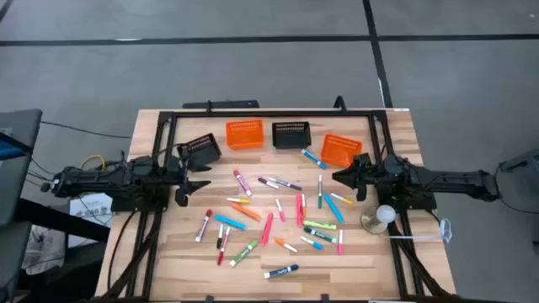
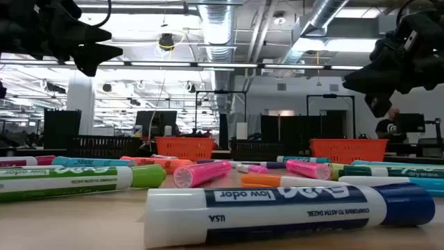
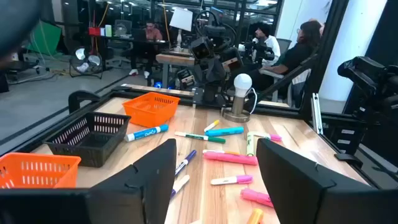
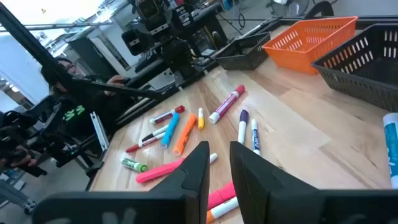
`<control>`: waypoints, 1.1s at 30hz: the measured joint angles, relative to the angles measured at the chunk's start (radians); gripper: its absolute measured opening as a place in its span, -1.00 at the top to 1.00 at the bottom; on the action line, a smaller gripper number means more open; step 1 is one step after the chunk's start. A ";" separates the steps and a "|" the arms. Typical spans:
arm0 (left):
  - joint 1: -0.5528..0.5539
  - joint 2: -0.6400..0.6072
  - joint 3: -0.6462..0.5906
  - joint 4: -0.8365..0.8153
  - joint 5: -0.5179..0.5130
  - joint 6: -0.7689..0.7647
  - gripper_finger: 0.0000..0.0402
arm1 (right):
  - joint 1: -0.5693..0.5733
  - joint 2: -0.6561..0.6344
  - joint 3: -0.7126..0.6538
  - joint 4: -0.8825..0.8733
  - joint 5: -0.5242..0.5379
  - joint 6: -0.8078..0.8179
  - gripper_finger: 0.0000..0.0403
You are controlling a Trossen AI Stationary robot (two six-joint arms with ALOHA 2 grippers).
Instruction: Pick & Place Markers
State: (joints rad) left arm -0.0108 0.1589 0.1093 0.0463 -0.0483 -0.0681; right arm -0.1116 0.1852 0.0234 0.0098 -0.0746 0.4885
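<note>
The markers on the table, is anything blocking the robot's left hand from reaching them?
Nothing visible does. The left hand hangs open above the table's left side, and bare wood lies between it and the nearest markers. The black basket sits behind it, out of the way.

Wood tabletop (image 1: 354,269) w/ 4 mesh baskets: 2 orange (image 1: 244,133) (image 1: 341,149), 2 black (image 1: 291,134) (image 1: 200,149); lamp bulb (image 1: 385,215) nr right edge.
</note>
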 joint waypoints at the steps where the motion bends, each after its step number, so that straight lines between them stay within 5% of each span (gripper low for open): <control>1: 0.000 0.000 0.000 0.000 0.000 0.000 -0.11 | 0.000 0.000 0.000 -0.001 0.000 0.000 0.73; 26: 0.000 0.000 0.000 0.000 0.000 0.000 -0.11 | 0.024 0.004 0.013 0.003 -0.001 0.008 0.73; 33: 0.000 0.000 0.000 0.000 0.000 0.000 -0.11 | 0.138 0.154 0.165 -0.064 0.050 -0.044 0.73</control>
State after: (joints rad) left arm -0.0107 0.1589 0.1093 0.0467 -0.0483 -0.0681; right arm 0.0260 0.3394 0.1889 -0.0543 -0.0245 0.4444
